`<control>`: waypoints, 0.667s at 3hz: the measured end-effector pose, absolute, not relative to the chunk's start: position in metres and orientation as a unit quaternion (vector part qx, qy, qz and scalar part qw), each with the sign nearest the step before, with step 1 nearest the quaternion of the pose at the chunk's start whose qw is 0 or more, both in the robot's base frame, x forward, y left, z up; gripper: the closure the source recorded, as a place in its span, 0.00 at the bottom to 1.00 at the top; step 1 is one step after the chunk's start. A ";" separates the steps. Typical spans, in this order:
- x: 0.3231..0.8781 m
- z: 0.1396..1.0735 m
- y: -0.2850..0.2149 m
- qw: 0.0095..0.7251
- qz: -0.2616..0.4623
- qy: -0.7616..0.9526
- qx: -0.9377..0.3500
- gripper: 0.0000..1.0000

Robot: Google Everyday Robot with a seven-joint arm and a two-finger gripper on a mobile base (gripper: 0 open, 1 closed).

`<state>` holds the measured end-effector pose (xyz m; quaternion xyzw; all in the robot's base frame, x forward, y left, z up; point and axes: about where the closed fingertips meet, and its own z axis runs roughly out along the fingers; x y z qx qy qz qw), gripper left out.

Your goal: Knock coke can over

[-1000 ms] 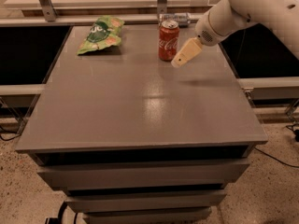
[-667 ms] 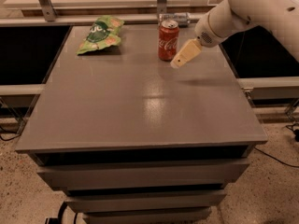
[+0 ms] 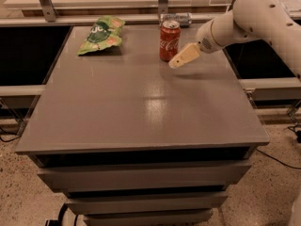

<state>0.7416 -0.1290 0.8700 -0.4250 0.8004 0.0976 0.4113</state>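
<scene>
Table [image 3: 150, 107], one, grey, with drawer fronts below: it carries every loose item. Arm [image 3: 254, 18], one, white, reaches in over the far corner. Snack bag [image 3: 101, 34], one, green, lies flat toward the opposite far corner, well apart from the rest. Coke can [image 3: 169, 40], one, red, stands upright near the far edge, so the task is not done. Silver-grey can [image 3: 176, 19], one, sits just behind it, partly hidden. Gripper [image 3: 175, 62], one, hangs low just beside the coke can on the arm's side, angled toward its base. Contact is not confirmed, and whether the gripper is open or closed cannot be told. Outstanding, in my judgement: the sideways push that topples the can.
</scene>
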 end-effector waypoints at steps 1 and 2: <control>0.756 0.860 -0.126 0.442 0.150 0.792 -0.394 0.00; 0.768 0.861 -0.120 0.479 0.201 0.771 -0.369 0.00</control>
